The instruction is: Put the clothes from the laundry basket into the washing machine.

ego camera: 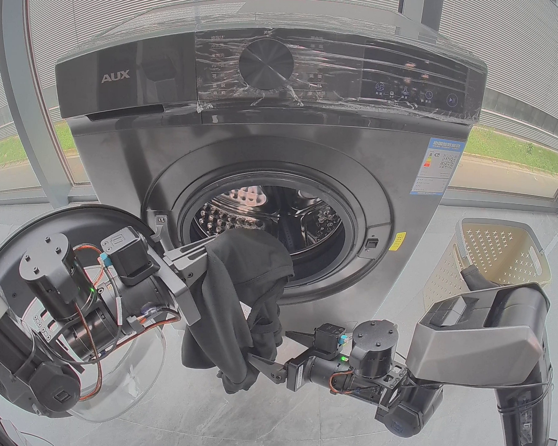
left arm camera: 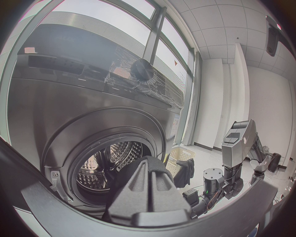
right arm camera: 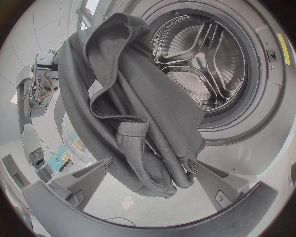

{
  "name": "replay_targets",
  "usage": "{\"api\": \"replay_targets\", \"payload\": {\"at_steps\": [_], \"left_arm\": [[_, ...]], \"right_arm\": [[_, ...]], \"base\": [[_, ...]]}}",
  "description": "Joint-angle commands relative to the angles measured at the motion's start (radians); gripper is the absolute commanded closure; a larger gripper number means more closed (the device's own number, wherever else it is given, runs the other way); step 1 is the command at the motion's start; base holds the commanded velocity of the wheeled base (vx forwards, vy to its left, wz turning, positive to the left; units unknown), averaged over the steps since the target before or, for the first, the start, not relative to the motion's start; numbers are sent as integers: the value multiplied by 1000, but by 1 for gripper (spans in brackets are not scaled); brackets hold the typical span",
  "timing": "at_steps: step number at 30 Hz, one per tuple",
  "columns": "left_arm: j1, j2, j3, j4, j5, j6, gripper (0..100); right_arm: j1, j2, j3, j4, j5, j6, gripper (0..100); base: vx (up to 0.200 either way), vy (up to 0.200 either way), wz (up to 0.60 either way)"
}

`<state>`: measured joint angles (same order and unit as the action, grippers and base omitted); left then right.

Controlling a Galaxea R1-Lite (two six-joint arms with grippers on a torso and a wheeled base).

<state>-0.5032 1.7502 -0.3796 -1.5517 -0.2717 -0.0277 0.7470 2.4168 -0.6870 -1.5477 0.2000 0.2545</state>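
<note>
My left end effector (ego camera: 198, 254) holds a dark garment (ego camera: 240, 274) at the washing machine (ego camera: 171, 154) mouth, not inside; right end effector (ego camera: 274, 354) wide; another cloth (left arm camera: 185, 171) drapes the basket (ego camera: 500, 223).

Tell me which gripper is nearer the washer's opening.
Left. The left gripper holds the garment at the left rim of the opening; the right gripper sits lower, below the opening, open around the garment's hanging end.

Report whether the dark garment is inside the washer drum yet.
Out. The dark garment hangs from the left gripper outside the open washing machine, draping down its front.
</note>
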Motion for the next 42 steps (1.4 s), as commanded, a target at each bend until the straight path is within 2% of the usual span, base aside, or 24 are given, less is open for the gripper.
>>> {"api": "replay_targets", "payload": {"at_steps": [1, 2, 3, 19, 21, 25, 27, 31, 35, 42], "left_arm": [[0, 3, -2, -1, 0, -1, 100], [0, 3, -2, -1, 0, -1, 100], [0, 3, -2, -1, 0, -1, 100], [9, 3, 4, -1, 0, -8, 100], [11, 5, 4, -1, 0, -9, 100], [18, 11, 1, -1, 0, -9, 100], [32, 12, -1, -1, 0, -12, 100], [40, 17, 1, -1, 0, -14, 100], [38, 17, 1, -1, -1, -14, 100], [40, 37, 5, -1, 0, -11, 100]], "right_arm": [[6, 11, -5, 0, -2, 0, 0], [6, 11, -2, 0, -2, 2, 0], [6, 10, 0, 0, -4, 2, 100], [5, -38, 23, -3, -5, 3, 100], [-6, -97, 81, -3, -5, 5, 100], [-11, -148, 135, -3, -5, 2, 100], [-31, -206, 185, -3, -14, -1, 100], [-72, -300, 225, -2, -76, -12, 100], [-133, -360, 259, -2, -85, -44, 100], [-158, -458, 288, -2, -86, -66, 100]], "base": [[0, 0, 0], [0, 0, 0], [0, 0, 0], [0, 0, 0], [0, 0, 0], [0, 0, 0], [0, 0, 0], [0, 0, 0], [0, 0, 0], [0, 0, 0]]}}
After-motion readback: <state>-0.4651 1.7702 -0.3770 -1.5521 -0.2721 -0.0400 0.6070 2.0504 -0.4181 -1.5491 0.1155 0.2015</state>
